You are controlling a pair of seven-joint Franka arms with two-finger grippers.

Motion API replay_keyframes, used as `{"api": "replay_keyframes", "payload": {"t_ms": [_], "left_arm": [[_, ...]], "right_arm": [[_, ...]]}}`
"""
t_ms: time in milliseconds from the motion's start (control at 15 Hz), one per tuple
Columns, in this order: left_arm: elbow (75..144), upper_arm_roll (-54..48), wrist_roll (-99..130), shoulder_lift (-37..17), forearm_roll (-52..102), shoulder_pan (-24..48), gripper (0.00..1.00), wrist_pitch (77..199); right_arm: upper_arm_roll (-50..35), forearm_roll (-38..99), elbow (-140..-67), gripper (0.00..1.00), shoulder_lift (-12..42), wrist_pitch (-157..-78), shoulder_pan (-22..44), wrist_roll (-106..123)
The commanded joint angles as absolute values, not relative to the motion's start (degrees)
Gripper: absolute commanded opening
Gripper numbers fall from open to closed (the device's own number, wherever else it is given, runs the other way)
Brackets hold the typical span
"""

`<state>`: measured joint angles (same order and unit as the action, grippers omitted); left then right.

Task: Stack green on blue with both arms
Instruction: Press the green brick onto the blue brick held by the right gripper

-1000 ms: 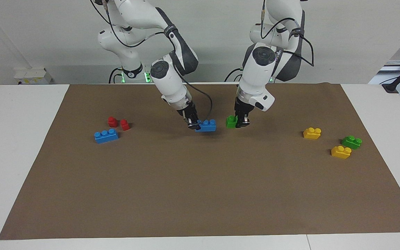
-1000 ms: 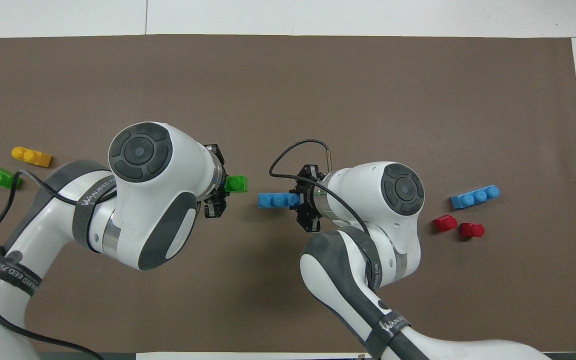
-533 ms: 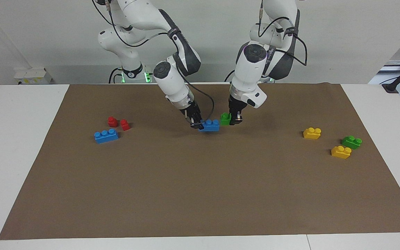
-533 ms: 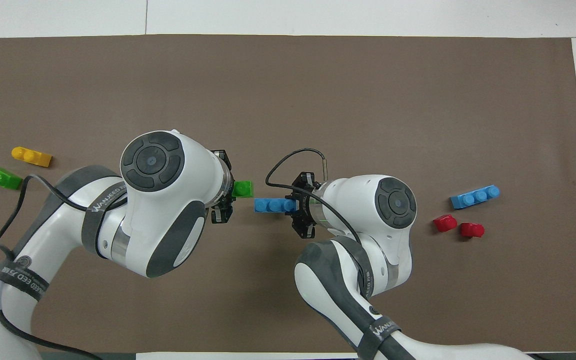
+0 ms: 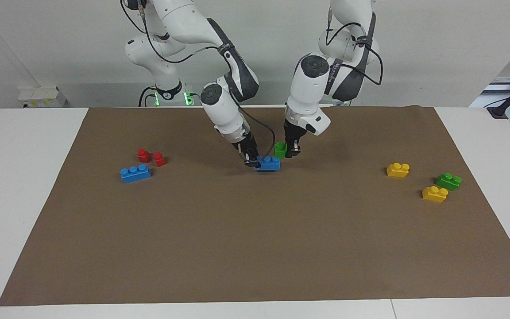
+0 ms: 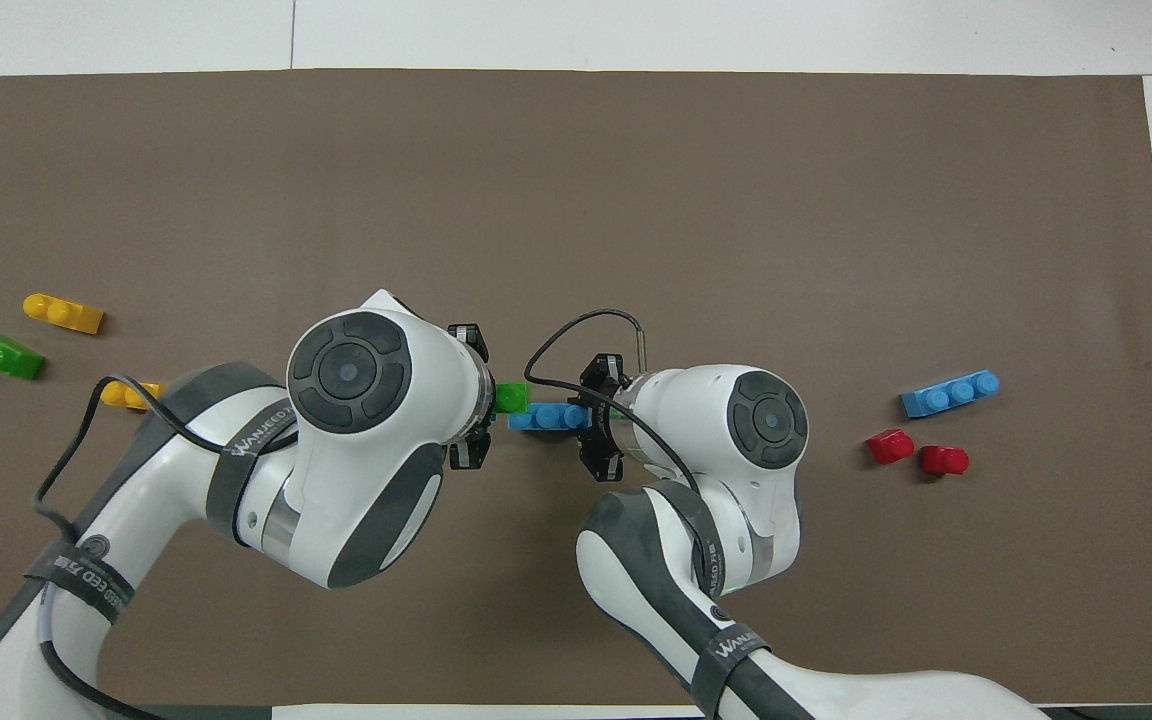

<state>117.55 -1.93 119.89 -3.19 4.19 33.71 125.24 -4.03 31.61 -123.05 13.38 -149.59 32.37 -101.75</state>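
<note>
Fingers, facing view: we see the right gripper (image 5: 251,160) pinching one end of the light blue three-stud plastic brick (image 5: 268,164); the left gripper (image 5: 292,152) pinches the small bright green two-stud plastic brick (image 5: 280,149).
Arm pose, facing view: we see both white arms bent down over the middle of the brown mat (image 5: 255,248), wrists leaning toward each other.
Brick axis, facing view: we read the blue brick's long axis along the table's length, studs up; the green sits just above its free end.
Change, facing view: we see the green has moved in from beside the blue.
Fingers, overhead view: we see the right gripper (image 6: 598,427) clamped on the blue brick (image 6: 546,417), the left gripper (image 6: 476,400) on the green brick (image 6: 512,398).
Change, overhead view: we see the earlier gap between the bricks gone; they overlap.
</note>
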Motion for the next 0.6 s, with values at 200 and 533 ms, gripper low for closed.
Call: {"api": "replay_keyframes", "payload": {"t_ms": [200, 533], "left_arm": [[124.2, -0.9, 121.4, -0.4, 4.6, 37.0, 0.0, 131.0], [125.9, -0.9, 121.4, -0.3, 4.4, 37.2, 0.0, 133.3]], "right_arm": [[-4.0, 33.7, -123.9, 0.0, 14.1, -152.1, 33.0, -100.1], [-4.0, 33.7, -124.2, 0.0, 14.5, -152.4, 33.0, -99.3]]}}
